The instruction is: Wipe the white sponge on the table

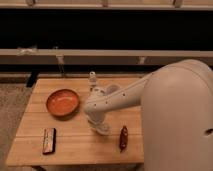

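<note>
Camera view: light plank-striped table (80,147) fills the lower middle. The single white arm (125,95) reaches in from the big body at the right, bends near the table's centre and points down. The end effector (101,125) sits low over the table, right of centre and toward the near edge.

White sponge (105,131): none shows; the small pale lump at the tip is the hand itself, above the wood. It merges with the white wrist, so the boundary is unclear. The end effector is partly open; I cannot tell whether it is gripping the sponge. The sponge's long axis is also unreadable.

Key relation: no sponge shows below the end effector, so I cannot tell whether the wipe needs only downward pressure plus a sideways sweep. There is one arm, so no choice of side.

Obstacles to the sweep:
- Dark reddish oblong item (123,137), just beside the tip on the right, long axis running near to far.
- Orange bowl (62,102), left and farther back, apart from the tip.
- Dark flat bar (49,140), well apart near the left front.
- Small pale bottle (92,78), upright at the far edge.

Bare wood lies left of the tip, which I judge the safest direction to sweep.
</note>
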Available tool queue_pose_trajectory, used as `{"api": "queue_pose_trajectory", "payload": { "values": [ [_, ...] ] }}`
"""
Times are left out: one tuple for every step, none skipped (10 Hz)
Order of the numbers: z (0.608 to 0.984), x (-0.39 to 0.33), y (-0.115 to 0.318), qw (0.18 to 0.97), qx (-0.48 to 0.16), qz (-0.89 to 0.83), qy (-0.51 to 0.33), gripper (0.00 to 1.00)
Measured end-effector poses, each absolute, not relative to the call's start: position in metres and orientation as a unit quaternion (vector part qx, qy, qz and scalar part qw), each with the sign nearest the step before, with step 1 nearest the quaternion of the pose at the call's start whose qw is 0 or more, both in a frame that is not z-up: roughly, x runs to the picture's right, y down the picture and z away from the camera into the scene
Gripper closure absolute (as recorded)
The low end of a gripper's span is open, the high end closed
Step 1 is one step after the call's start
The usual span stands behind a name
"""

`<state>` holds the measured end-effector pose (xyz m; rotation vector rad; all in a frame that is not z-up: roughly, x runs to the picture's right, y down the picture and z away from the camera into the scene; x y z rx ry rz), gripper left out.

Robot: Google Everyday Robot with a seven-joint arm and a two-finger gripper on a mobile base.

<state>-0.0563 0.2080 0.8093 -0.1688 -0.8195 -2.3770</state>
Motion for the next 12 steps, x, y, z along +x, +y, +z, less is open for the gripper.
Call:
{"api": "queue_pose_trajectory", "payload": {
  "values": [
    [0.811, -0.057, 0.205, 0.308, -0.062, -0.898, -0.309, 0.86],
    [0.812, -0.060, 0.200, 0.309, -0.058, -0.898, -0.308, 0.86],
    [0.813, -0.063, 0.193, 0.309, -0.054, -0.899, -0.307, 0.86],
    [0.814, -0.068, 0.188, 0.305, -0.052, -0.900, -0.306, 0.86],
    [0.815, -0.075, 0.185, 0.302, -0.049, -0.902, -0.306, 0.86],
    [0.816, -0.088, 0.181, 0.293, -0.044, -0.905, -0.306, 0.86],
    [0.816, -0.097, 0.183, 0.283, -0.043, -0.907, -0.307, 0.86],
    [0.816, -0.110, 0.186, 0.267, -0.041, -0.912, -0.309, 0.86],
    [0.814, -0.122, 0.191, 0.251, -0.039, -0.916, -0.311, 0.86],
    [0.811, -0.133, 0.199, 0.231, -0.039, -0.921, -0.312, 0.86],
    [0.807, -0.143, 0.206, 0.214, -0.038, -0.924, -0.314, 0.86],
    [0.803, -0.155, 0.213, 0.198, -0.033, -0.927, -0.316, 0.86]
  ]
}}
